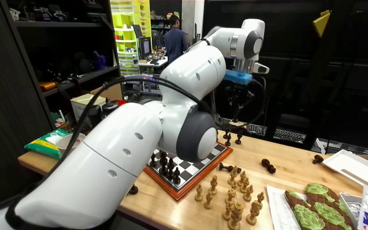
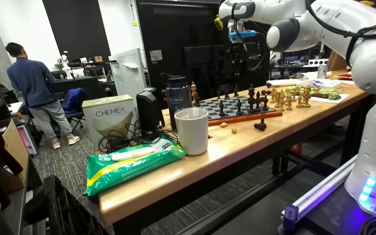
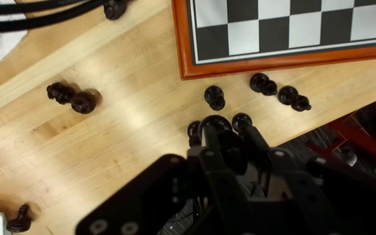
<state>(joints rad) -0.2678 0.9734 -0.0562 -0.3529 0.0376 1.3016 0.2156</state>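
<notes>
In the wrist view my gripper (image 3: pixel 229 132) is shut on a dark chess piece (image 3: pixel 218 121), whose round base faces away from the camera between the two fingers. Much of its body is hidden in shadow. Beyond the fingertips, small dark pieces stand on the wooden table, among them a dark pawn (image 3: pixel 214 97). The chessboard (image 3: pixel 184 65), framed in reddish wood, lies close by. In both exterior views the gripper (image 1: pixel 236 105) hangs above the far table end; against the black background its fingers are hard to make out.
A dark piece (image 3: pixel 72 97) lies on its side. Several light wooden pieces (image 1: pixel 235 215) stand near a leafy-patterned oven mitt (image 1: pixel 318 207) and a white tray (image 1: pixel 353 169). A white cup (image 2: pixel 192 130), black bottle (image 2: pixel 178 94) and green packet (image 2: pixel 135 166) occupy another end. The table edge runs near the gripper.
</notes>
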